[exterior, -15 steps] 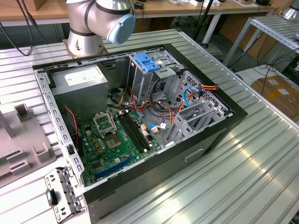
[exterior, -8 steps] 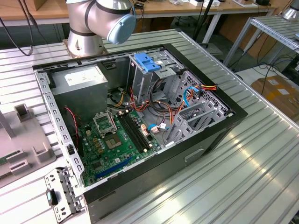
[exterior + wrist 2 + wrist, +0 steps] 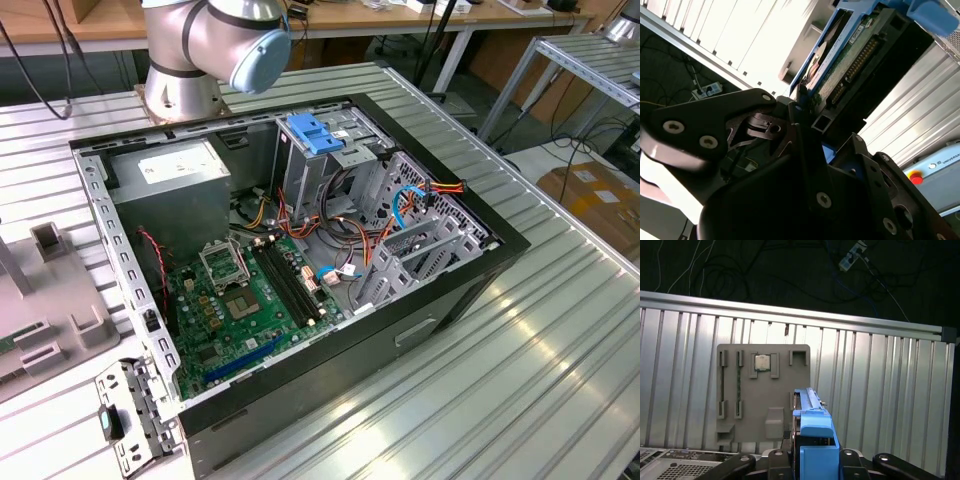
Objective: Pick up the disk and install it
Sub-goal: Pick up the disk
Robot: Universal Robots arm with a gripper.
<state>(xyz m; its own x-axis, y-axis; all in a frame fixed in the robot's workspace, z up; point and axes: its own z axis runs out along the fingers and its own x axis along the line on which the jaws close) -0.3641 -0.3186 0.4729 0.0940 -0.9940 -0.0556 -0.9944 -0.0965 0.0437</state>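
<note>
We see the ribbed silver aluminium table (image 3: 520,380) smooth and glossy, and the open black computer case (image 3: 400,370) matt outside, dull steel within. At nine o'clock in the exterior view, a grey fixture plate (image 3: 60,290) looks matt plastic. The flat rectangular disk (image 3: 812,427) carries smooth blue plastic rails.

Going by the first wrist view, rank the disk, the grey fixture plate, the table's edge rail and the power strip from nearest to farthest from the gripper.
1. The disk, clamped in the gripper.
2. The grey fixture plate, lying flat just beyond the disk.
3. The table's edge rail, past the plate.
4. The power strip, on the dark floor beyond the rail.
</note>
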